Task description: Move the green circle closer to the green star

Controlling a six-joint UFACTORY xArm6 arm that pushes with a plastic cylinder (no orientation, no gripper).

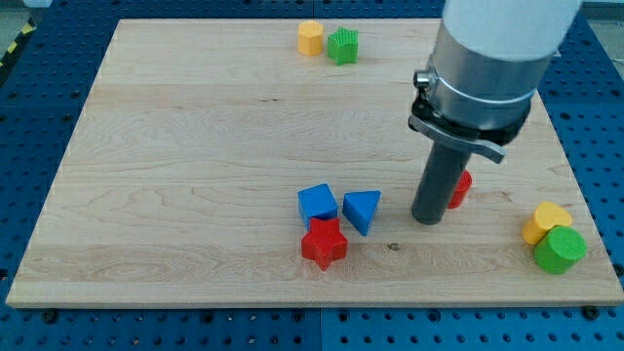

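The green circle (pixel 560 249) is a round green block near the board's bottom right corner, touching a yellow block (pixel 544 221) just above and to its left. The green star (pixel 342 46) sits at the view's top centre, beside a yellow hexagon (pixel 310 38). My tip (pixel 427 218) is the lower end of the dark rod, on the board right of centre. It is well to the left of the green circle and far below the green star. A red block (pixel 460 188) is partly hidden behind the rod.
A blue cube (pixel 317 203), a blue triangle (pixel 362 210) and a red star (pixel 324 244) cluster at the bottom centre, left of my tip. The wooden board (pixel 195 146) lies on a blue perforated table; the arm's grey body fills the top right.
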